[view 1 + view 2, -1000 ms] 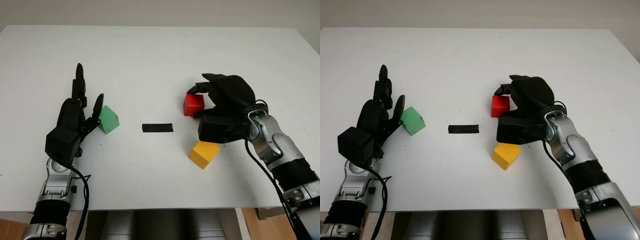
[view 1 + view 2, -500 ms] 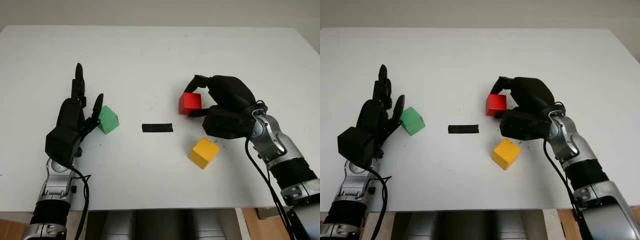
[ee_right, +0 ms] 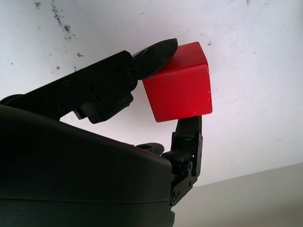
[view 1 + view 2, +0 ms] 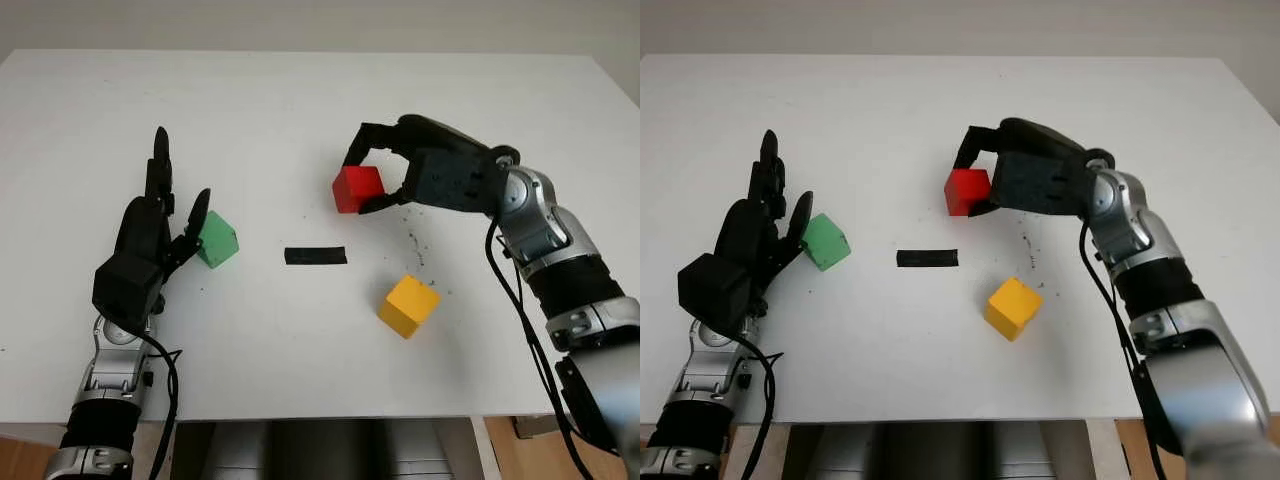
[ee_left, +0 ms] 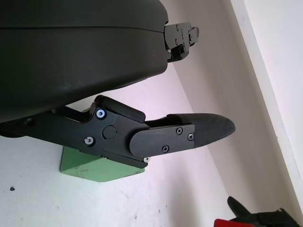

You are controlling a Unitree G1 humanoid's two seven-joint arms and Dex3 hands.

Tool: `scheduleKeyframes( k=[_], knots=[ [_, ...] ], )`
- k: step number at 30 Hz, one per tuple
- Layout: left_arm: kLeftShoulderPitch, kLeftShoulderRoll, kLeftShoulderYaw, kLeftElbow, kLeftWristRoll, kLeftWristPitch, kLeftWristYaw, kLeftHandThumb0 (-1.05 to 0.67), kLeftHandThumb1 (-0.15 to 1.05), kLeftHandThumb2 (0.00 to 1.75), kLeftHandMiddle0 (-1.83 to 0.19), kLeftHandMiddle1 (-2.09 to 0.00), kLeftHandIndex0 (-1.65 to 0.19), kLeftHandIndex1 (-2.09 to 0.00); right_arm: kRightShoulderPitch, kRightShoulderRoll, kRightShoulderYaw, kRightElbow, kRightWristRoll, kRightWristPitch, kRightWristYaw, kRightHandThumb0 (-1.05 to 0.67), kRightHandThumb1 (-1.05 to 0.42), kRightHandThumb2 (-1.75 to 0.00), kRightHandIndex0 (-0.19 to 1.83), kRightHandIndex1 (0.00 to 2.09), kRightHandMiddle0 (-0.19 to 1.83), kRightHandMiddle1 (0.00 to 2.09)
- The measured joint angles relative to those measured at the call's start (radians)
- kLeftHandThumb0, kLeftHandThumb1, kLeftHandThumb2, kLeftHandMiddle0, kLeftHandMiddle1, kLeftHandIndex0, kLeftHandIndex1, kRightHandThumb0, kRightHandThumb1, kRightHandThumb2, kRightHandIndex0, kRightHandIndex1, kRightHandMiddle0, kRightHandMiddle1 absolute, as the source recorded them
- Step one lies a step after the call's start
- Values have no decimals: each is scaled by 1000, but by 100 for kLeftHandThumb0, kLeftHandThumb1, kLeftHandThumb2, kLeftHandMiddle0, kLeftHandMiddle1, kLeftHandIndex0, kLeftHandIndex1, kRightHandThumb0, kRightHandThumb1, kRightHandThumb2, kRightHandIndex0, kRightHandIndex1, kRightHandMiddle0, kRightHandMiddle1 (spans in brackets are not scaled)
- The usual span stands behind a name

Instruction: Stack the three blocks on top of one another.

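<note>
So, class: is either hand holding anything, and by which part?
The right hand holds the red block, fingers pinching opposite faces. The left hand is open beside the green block.

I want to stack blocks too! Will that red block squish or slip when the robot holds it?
The red wooden-looking cube probably won't squish: its edges stay sharp between the right robot hand's fingers. It seems light, pinched by fingertips alone. Its smooth painted faces might slip a little.
</note>
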Motion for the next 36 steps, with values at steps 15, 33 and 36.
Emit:
scheduleKeyframes(
  k=[15, 33, 36],
  knots=[
    [0, -4, -3, -1, 0, -1, 14, -73, 105, 53, 17, -5, 17, -5, 0, 22, 53, -16, -7, -48, 97, -49, -93, -6, 27, 3, 40, 147],
    [0, -4, -3, -11, 3, 9, 19, -73, 105, 54, 16, -5, 16, -6, 11, 52, 79, 0, -8, -125, 101, -50, -94, -5, 25, 5, 41, 158],
    [0, -4, -3, -11, 1, 8, 18, -73, 105, 54, 17, -5, 17, -5, 15, 62, 86, 14, -9, -138, 94, -48, -93, -5, 25, 5, 41, 157]
  ],
)
